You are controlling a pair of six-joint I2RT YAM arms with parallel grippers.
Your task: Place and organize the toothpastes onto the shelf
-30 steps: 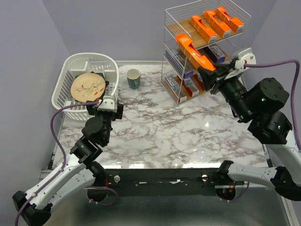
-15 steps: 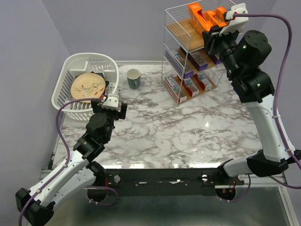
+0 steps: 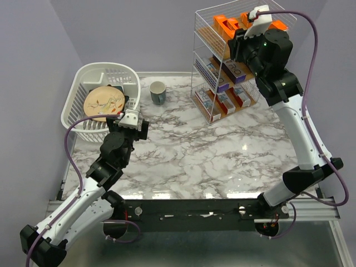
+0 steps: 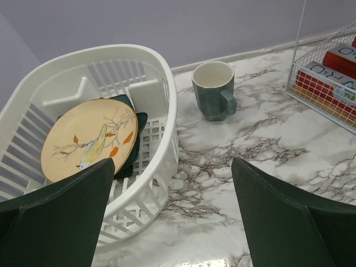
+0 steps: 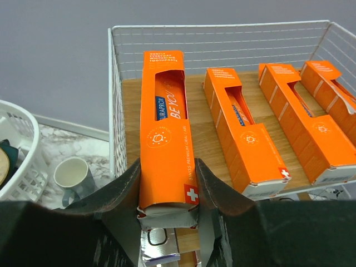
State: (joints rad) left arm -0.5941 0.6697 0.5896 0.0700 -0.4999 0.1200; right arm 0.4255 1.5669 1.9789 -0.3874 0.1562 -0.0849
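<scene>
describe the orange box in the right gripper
The orange box is long, narrow cardboard with white lettering, a white cross by its near end and a cut-out window showing the tube inside. Its near end looks crumpled open. The right gripper is shut on that end, one finger on each long side. It lies lengthwise over the shelf's top board, leftmost, parallel to three more orange boxes.

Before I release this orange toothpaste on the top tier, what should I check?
1. Right gripper shut on the held orange box: ok.
2. Held orange box inside the shelf's wire rail: ok.
3. Gap to the three orange boxes beside it: ok.
4. Held orange box resting on the top board: cannot tell.
5. Left gripper open, empty, by the white basket, away from the shelf: ok.
</scene>
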